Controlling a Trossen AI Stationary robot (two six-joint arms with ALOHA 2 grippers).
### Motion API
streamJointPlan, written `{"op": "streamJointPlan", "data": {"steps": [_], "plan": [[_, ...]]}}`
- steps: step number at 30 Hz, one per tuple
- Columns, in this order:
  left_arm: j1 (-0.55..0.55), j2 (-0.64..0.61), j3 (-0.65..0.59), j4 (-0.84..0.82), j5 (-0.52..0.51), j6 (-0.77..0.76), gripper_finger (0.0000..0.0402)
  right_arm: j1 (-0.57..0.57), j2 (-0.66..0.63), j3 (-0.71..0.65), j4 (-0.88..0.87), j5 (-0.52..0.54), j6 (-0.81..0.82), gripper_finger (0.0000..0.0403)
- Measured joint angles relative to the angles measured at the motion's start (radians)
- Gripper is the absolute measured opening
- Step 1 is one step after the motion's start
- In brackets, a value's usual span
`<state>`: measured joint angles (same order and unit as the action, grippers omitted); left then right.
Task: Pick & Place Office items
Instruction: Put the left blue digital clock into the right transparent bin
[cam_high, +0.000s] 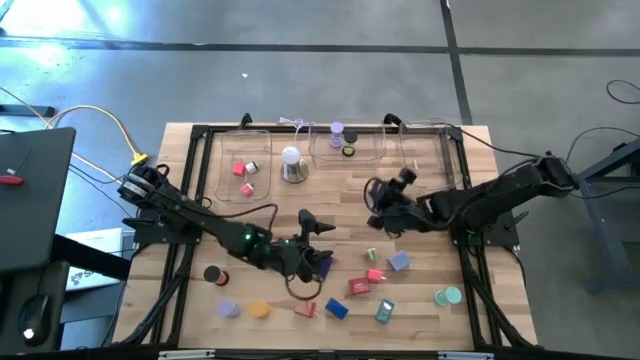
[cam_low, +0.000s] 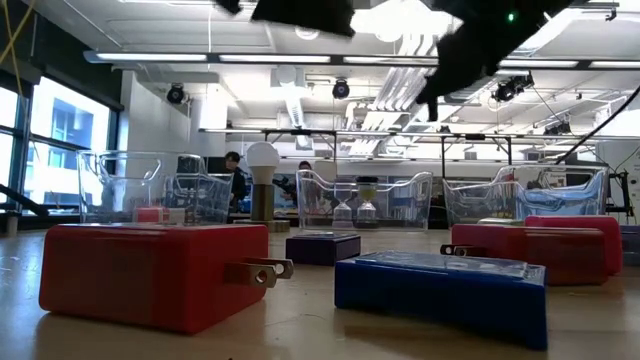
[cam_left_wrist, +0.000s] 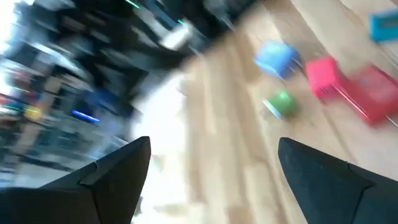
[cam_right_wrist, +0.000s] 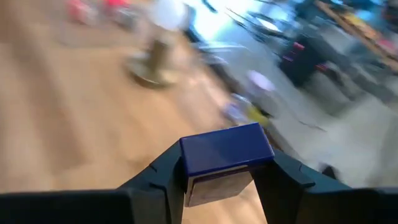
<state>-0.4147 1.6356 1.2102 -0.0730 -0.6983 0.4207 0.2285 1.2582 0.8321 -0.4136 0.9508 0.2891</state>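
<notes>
My right gripper hangs over the table's middle right, shut on a dark blue block. My left gripper is above the table's centre, open, with nothing between its fingers. To its right lie a light blue block, a green piece, a pink block and a red block. Other office items rest flat along the near edge: a black roll, an orange roll, a blue block and a teal roll. My right gripper pinches the dark blue block by two opposite sides between its two fingers. The fingers come from the table's right, slanting a little down. The block is lifted clear of the table, its broad top face up.
Three clear trays stand along the far edge: the left one with red and pink pieces, the middle one with a lilac roll, the right one. A white dome on a metal base stands between the first two.
</notes>
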Motion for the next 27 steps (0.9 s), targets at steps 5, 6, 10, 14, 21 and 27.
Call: {"op": "streamJointPlan", "data": {"steps": [5,6,10,14,21,27], "plan": [[0.077,0.000,0.000,-0.120,0.189,-0.145,0.0344,-0.089,-0.130,0.001,-0.173,0.020,0.101,0.0143],[0.091,0.000,0.000,-0.132,0.203,-0.168,0.0344,-0.116,-0.150,0.000,-0.204,0.013,0.107,0.0143],[0.139,0.000,-0.001,-0.168,0.216,-0.245,0.0344,-0.266,-0.226,0.000,-0.269,-0.057,0.103,0.0143],[0.173,0.000,-0.001,-0.175,0.216,-0.300,0.0344,-0.478,-0.253,0.000,-0.300,-0.262,0.073,0.0143],[0.191,0.000,-0.001,-0.177,0.241,-0.324,0.0344,-0.817,-0.181,0.000,-0.281,-0.435,-0.026,0.0143],[0.189,0.000,-0.001,-0.178,0.290,-0.324,0.0344,-1.038,-0.040,0.000,-0.227,-0.639,-0.080,0.0143]]}}
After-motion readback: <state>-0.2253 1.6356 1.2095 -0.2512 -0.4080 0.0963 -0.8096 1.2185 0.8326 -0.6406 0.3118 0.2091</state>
